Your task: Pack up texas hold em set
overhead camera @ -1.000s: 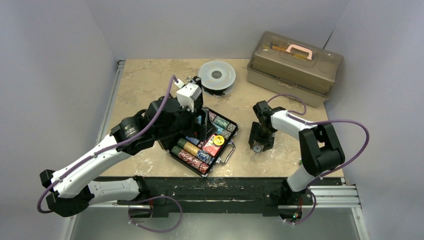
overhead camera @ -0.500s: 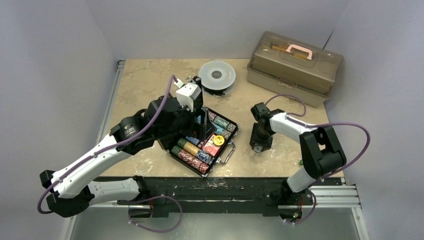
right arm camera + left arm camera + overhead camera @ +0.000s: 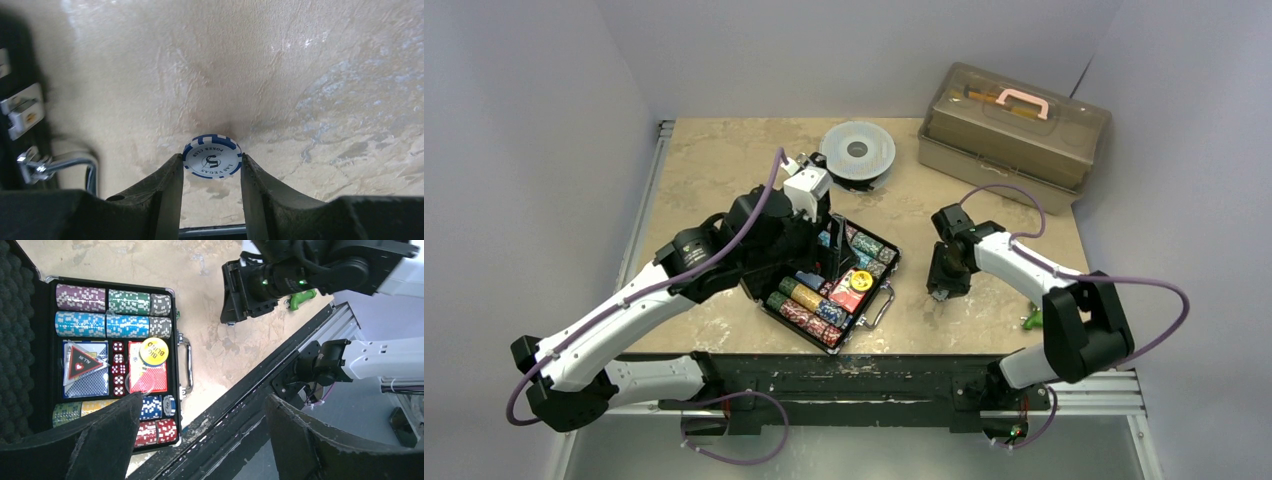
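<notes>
- Right tool (image 3: 211,166): closed narrowly on a blue-and-white poker chip (image 3: 211,161), pinched by its rim and held roughly flat. We cannot be sure whether it touches the bench (image 3: 300,75) or hangs just clear of it.
- Left tool (image 3: 204,399): spread wide and empty, poised above the open briefcase (image 3: 176,330), beside its foam-lined lid (image 3: 20,340).
- Briefcase contents: chip rows (image 3: 105,324), a red card deck (image 3: 150,375), dice (image 3: 118,367) and a yellow "Big Blind" disc (image 3: 153,351) sit in their compartments. The case lies toward the bench's near edge, just left of the right tool.
- Step in hand, as we read it: collecting a stray chip for packing.
- Next move, in our judgement: lift the chip to the left tool and let that close on it before the right one opens. The lid is not yet closed.
</notes>
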Available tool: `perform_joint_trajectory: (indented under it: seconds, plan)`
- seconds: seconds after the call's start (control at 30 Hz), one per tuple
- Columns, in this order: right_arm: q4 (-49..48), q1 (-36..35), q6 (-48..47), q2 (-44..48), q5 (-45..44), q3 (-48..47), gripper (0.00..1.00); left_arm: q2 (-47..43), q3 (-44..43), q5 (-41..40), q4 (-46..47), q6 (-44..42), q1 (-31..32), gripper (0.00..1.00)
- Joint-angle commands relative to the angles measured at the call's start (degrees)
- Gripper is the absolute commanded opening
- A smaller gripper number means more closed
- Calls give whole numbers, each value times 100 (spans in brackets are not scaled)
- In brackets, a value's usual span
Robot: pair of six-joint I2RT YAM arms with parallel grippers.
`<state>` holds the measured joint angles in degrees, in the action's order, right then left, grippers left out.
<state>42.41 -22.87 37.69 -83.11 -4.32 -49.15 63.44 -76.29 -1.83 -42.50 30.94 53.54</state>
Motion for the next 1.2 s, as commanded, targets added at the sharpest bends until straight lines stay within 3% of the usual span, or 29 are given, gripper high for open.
perform_joint_trajectory:
  seconds: [0.0, 0.23, 0.43, 0.63, 0.77, 0.97, 1.17]
  plan:
    - [61, -33, -447, 528, 245, -143, 2, 205, -286, 508, 111, 267, -302, 88]
    - [146, -33, -814, 742, 394, -285, 0, 671, -518, 1459, 193, 822, -1016, 85]
    - [841, -26, -571, 417, 380, -938, 0, 1001, -528, 1953, 489, 986, -1161, 83]
    - [1839, -18, 146, -8, 646, -2073, 0, 402, 1281, 1680, 3029, 1105, -1059, 83]
    - [2351, 14, 658, -240, 927, -2751, 0, 602, 1856, 1260, 4567, 869, -699, 81]
    - [2789, 52, 1481, -302, 1122, -3299, 0, 1341, 2293, 727, 6156, 1269, -243, 73]
    - [2815, 177, 2088, -215, 1340, -3339, 0, 1670, 2416, -50, 6555, 1574, -36, 66]
